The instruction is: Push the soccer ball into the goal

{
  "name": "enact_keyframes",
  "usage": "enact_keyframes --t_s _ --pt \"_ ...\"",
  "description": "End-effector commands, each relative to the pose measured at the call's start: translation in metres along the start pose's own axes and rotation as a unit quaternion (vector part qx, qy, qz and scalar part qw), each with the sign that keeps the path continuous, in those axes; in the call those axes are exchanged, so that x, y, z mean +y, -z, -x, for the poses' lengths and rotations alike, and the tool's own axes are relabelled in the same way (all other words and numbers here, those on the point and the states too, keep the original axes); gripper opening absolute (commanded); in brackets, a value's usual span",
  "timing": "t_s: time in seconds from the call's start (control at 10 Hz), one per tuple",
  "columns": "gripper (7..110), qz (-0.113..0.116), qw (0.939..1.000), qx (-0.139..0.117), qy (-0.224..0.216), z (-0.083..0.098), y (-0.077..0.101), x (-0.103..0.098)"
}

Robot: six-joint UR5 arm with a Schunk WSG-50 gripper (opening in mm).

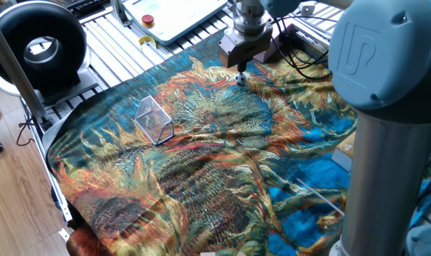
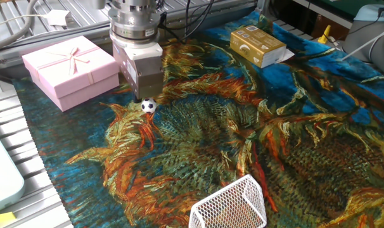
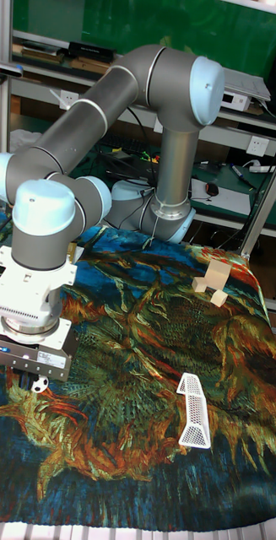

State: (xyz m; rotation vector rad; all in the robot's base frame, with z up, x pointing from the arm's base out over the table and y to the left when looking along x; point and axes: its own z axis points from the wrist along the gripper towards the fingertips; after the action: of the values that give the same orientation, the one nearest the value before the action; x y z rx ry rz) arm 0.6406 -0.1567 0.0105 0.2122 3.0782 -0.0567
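Note:
The soccer ball, tiny and white with black patches, lies on the patterned cloth right below my gripper. The gripper points straight down, and its dark fingertips look pressed together with nothing between them, just behind and touching the ball. The ball and gripper sit at the far edge of the cloth in one fixed view. The wire-mesh goal stands well apart, to the lower left there. In the tall view the ball is under the gripper, with the goal far to the right.
A pink gift box sits beside the gripper. A tan carton lies at the back of the cloth, and wooden blocks near the arm's base. The arm's grey column stands at the right. A black ring-shaped device is off the cloth.

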Motion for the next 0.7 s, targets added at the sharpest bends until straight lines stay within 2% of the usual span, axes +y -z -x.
enact_keyframes --t_s 0.0,0.2,0.5,0.6 --pt "7 -0.007 1.0 -0.005 -0.002 0.001 0.005 -0.005" --pt "7 -0.006 1.0 0.0 -0.002 -0.003 0.011 -0.014" --pt "7 0.022 0.9997 0.011 -0.005 -0.008 0.015 -0.009" --pt "7 0.022 0.9996 0.016 -0.011 -0.011 0.015 -0.01"
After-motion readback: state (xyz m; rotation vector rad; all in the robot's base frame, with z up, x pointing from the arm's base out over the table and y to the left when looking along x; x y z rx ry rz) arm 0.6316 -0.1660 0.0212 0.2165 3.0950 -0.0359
